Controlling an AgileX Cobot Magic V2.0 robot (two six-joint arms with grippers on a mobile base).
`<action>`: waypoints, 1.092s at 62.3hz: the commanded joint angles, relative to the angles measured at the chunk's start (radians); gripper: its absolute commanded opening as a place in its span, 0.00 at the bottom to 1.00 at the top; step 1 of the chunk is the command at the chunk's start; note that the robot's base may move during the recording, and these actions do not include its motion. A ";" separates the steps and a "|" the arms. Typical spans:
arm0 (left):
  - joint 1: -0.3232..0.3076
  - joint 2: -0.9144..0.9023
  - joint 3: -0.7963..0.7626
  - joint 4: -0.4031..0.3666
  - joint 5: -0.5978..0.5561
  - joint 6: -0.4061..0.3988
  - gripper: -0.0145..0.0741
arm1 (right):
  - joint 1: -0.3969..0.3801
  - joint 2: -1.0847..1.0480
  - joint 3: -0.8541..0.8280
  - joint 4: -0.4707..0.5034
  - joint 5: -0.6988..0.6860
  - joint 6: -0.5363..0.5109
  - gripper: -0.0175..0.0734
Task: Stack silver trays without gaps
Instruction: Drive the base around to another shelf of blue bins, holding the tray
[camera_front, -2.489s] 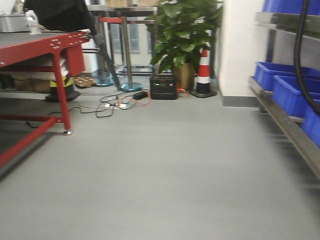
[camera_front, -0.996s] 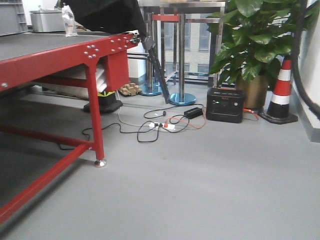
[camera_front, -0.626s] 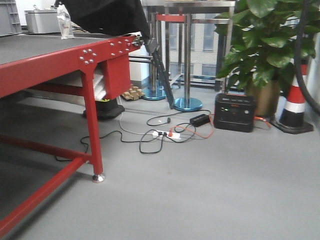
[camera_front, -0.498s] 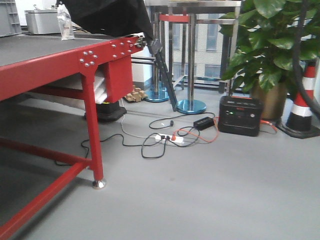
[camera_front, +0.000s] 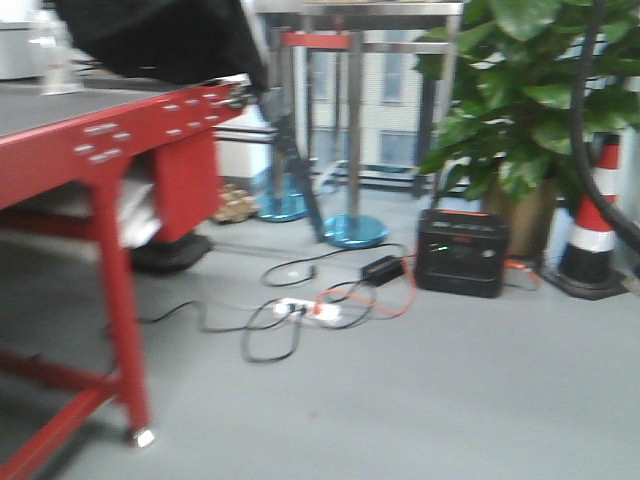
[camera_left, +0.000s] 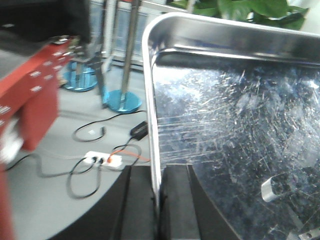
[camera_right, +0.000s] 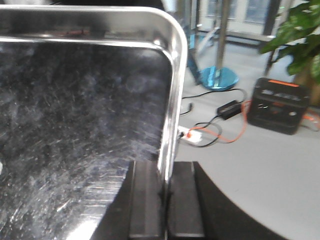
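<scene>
Assessing progress: the stacking is not yet done. One silver tray (camera_left: 235, 130) is off the table and held in the air over the floor, its scratched inner face turned toward both wrist cameras. No second tray and no stack can be made out in any view. The red table (camera_front: 150, 125) stands to the left of the front view, which is blurred. The pale shapes at its far end are too indistinct to identify. In my judgement the tray has yet to be brought to its mate, lined up and seated flush. That leaves the whole of the stacking itself.

Left claw (camera_left: 159, 200): narrow, its two dark fingers (camera_left: 175, 205) pinching the tray's left rim, one on each side of the thin wall.

Right claw (camera_right: 166, 200): likewise narrow, clamped on the opposite rim near a rounded corner.

The two views appear to show one tray carried between both arms, though neither view takes in its full width.

Below the tray lie loose cables (camera_front: 300, 310) and a black power unit (camera_front: 461, 252), both on the floor, one cable reaching as far as the table leg.
</scene>
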 joint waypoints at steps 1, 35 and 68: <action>-0.016 -0.012 -0.007 -0.025 -0.064 0.008 0.15 | 0.013 -0.005 0.000 0.021 -0.118 -0.026 0.11; -0.016 -0.012 -0.007 -0.025 -0.066 0.008 0.15 | 0.013 -0.005 0.000 0.021 -0.352 -0.026 0.11; -0.016 -0.010 -0.007 -0.025 -0.066 0.008 0.15 | 0.013 -0.005 0.000 0.021 -0.456 -0.026 0.11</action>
